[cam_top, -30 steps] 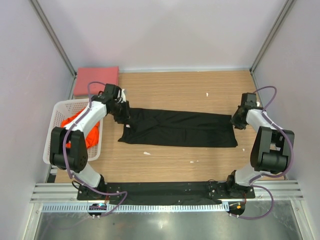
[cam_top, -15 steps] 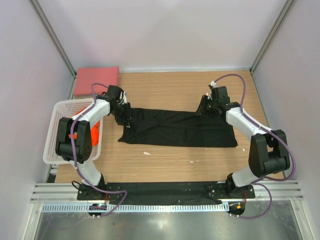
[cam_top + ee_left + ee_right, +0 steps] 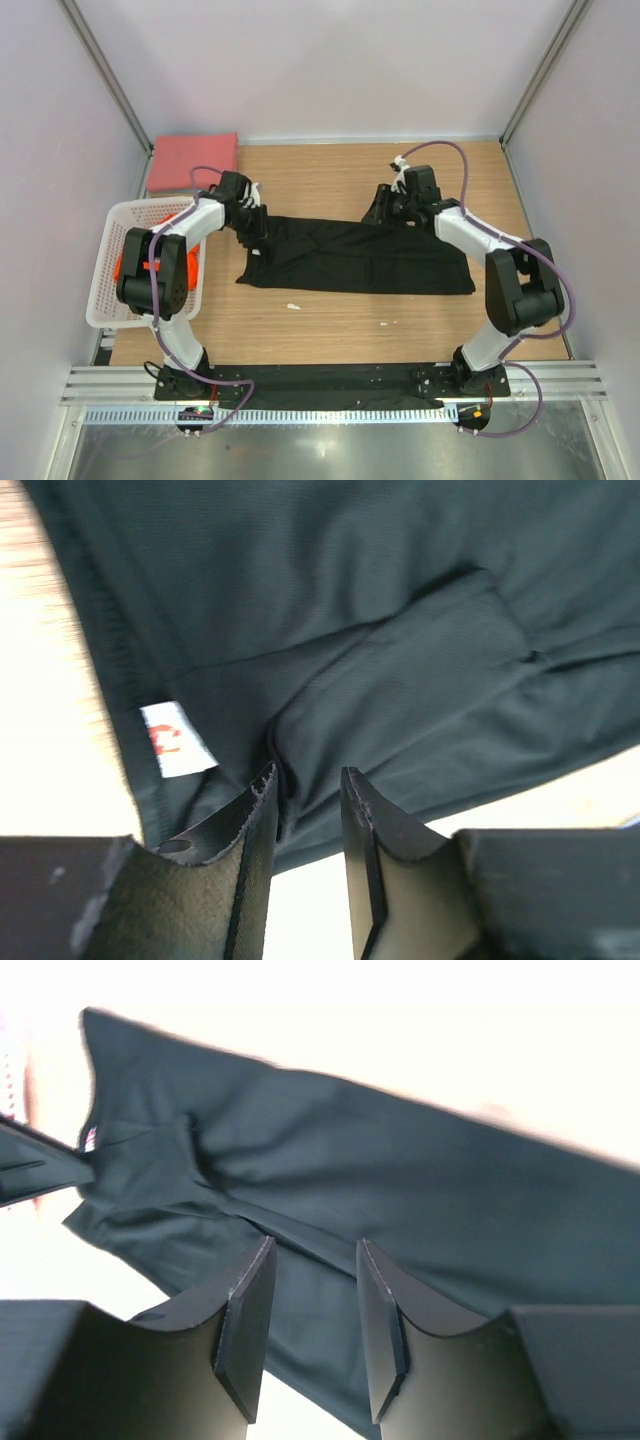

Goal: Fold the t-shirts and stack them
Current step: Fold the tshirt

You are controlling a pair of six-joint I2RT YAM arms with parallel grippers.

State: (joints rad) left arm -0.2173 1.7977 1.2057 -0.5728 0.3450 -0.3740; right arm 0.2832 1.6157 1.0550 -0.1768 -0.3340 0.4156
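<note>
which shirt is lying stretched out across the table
The black t-shirt; the pinkish-red one sits folded at the far-left corner, the orange one is bunched in the basket.

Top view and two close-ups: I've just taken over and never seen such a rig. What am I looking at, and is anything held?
The top view looks down from above and behind two robot arms bolted at the near edge of the table. Each ends in a two-finger pincer; the close-ups come from cameras on the wrists, so the dark fingers at the bottom are the arm's own. A black t-shirt lies stretched across the table. The left pincer is at its left end, the right pincer over its far edge; both stand open, holding nothing. A folded pinkish-red shirt lies in the far left corner; an orange shirt sits in the white mesh basket.
</note>
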